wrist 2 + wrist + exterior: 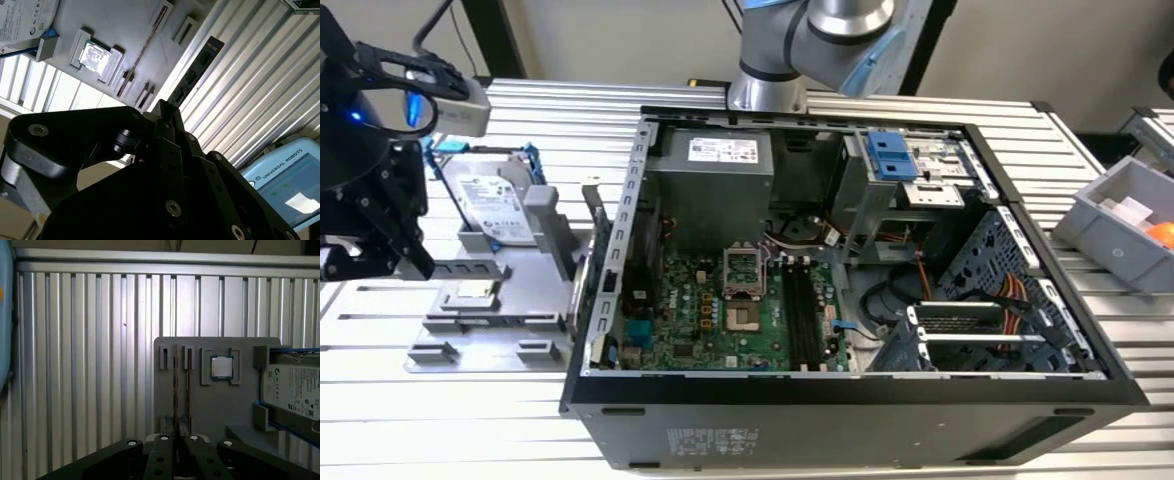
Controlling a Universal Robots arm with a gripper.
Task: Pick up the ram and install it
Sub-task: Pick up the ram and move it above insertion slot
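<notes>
My gripper (367, 255) hangs at the exterior view's far left, beside the grey fixture tray (494, 300) and well away from the open computer case (854, 390). In the second wrist view the black fingers (164, 112) are shut on the ram (196, 70), a long dark stick with black chips that juts out over the ribbed table. In the first wrist view the ram (175, 390) is a thin edge-on line rising from between the fingers (164, 442). The long black memory slots (803, 315) lie on the green motherboard inside the case.
The tray holds a hard drive (487, 200) and a square processor (221, 367), and a second thin stick (145, 47) lies in its slots. A grey bin (1121, 220) stands at the exterior view's right. A pale blue touch-screen pendant (287, 180) sits beside the table.
</notes>
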